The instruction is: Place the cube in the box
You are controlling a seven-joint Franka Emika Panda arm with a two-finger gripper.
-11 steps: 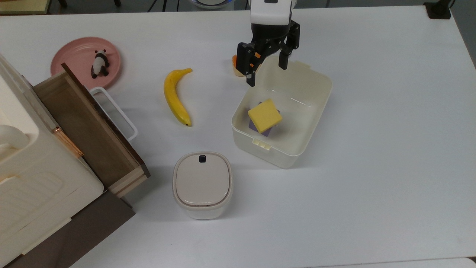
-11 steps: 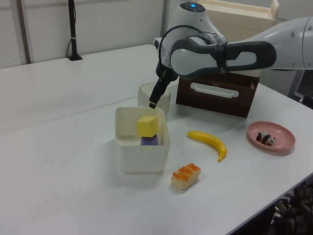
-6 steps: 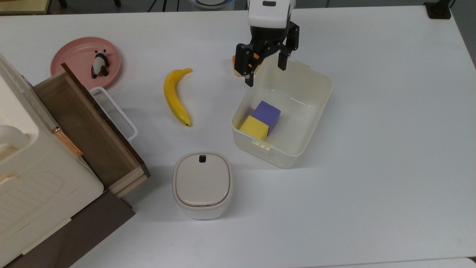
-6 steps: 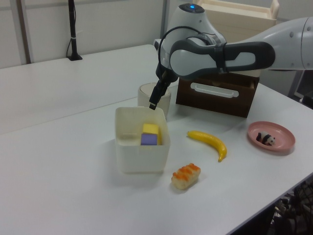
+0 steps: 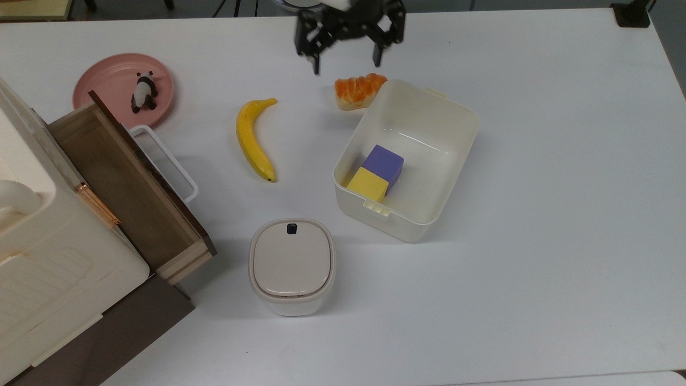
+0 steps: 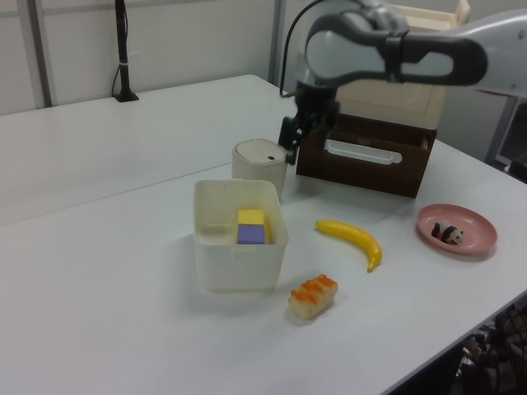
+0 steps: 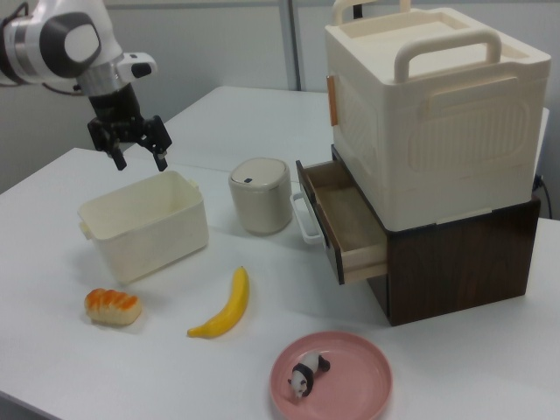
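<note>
In the top view, from left to right: a curved yellow banana (image 5: 254,139) lies on the white table (image 5: 563,214). The black two-finger gripper (image 5: 345,49) hangs empty, fingers apart, clear of the cream-white plastic box (image 5: 455,177). The small yellow cube (image 5: 367,183) rests inside, touching a purple cube (image 5: 383,164), so placement looks complete. No legible writing.

Even, bright overhead light washes my table (image 5: 536,161) nearly white in the top view, with soft, short shadows under the box (image 5: 455,139) and the bin (image 5: 292,265). A thin glare streak sits on the box's inner wall (faint, but there). My gripper (image 5: 345,56) looks slightly smeared. The left view is dimmer and softer.
</note>
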